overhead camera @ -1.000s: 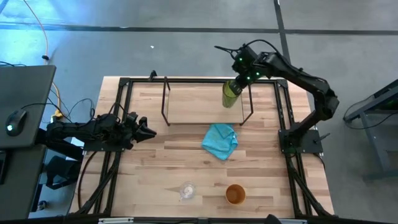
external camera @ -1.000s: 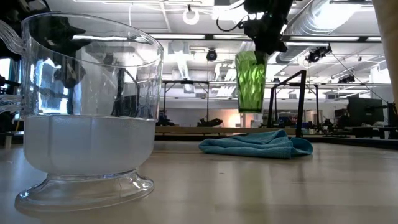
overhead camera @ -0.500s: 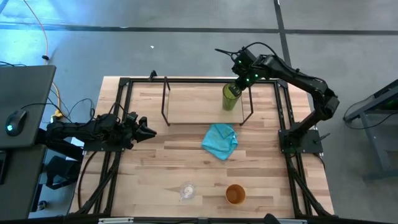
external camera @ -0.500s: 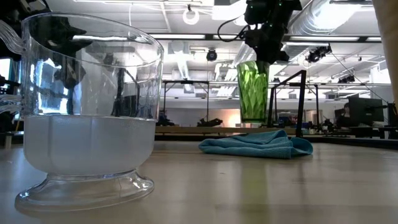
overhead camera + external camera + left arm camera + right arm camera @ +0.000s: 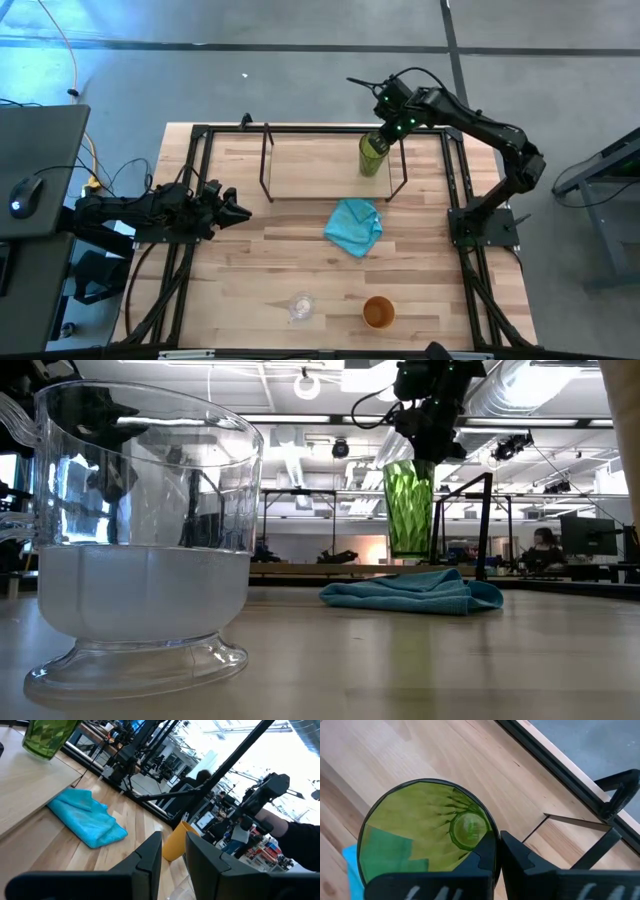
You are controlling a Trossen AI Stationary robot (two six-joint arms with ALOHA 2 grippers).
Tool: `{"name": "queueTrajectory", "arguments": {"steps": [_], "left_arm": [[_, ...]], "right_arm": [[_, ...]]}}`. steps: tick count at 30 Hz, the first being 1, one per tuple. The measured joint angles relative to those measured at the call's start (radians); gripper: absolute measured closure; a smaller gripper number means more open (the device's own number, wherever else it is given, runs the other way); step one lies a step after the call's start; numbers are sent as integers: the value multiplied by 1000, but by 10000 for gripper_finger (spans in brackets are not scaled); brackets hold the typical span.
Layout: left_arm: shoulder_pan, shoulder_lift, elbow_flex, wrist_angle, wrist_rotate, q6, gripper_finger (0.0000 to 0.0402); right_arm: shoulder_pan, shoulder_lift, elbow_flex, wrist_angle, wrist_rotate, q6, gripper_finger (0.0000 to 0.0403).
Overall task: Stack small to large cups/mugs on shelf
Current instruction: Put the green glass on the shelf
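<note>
The green tumbler (image 5: 373, 157) hangs upright over the right end of the shelf (image 5: 300, 178), a low rod rack with a wood base at the table's far side. My right gripper (image 5: 384, 140) is shut on its top. In the low view the tumbler's foot (image 5: 409, 552) is close above the shelf's base; whether it touches I cannot tell. The small clear glass cup (image 5: 301, 306) and the orange cup (image 5: 378, 312) stand on their bases near the table's front edge. My left gripper (image 5: 235, 211) waits open at the table's left side, holding nothing. My right gripper pinches the tumbler's rim (image 5: 490, 827) on the side toward the table's far right, one finger inside the cup and one outside. The fingers (image 5: 485, 857) come from above, slanting steeply down. The tumbler hangs upright below them (image 5: 409, 510).
A crumpled turquoise cloth (image 5: 354, 226) lies on the table just in front of the shelf's right half. The black table frame (image 5: 455, 180) runs along the table's edges. The shelf's thin upright rods (image 5: 266, 160) stand around the tumbler.
My right gripper has sunk a little toward the shelf's base with the green tumbler, which stays upright; most of the drop came early in the second.
</note>
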Motion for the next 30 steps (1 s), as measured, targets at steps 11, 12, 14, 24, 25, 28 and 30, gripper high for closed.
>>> {"name": "queueTrajectory", "arguments": {"steps": [11,12,14,24,25,28,30], "left_arm": [[0,0,0,0,0,0,325],[0,0,0,0,0,0,325],[0,0,0,0,0,0,325],[0,0,0,0,0,0,325],[0,0,0,0,0,0,325],[0,0,0,1,0,-1,325],[0,0,0,1,0,-1,325]], "right_arm": [[0,0,0,-9,21,22,403],[0,0,0,-13,22,24,403],[0,0,0,-10,22,24,403],[0,30,0,-29,28,38,403],[2,36,0,-25,25,39,403],[13,48,2,0,21,40,403],[17,51,2,21,19,40,403]]}}
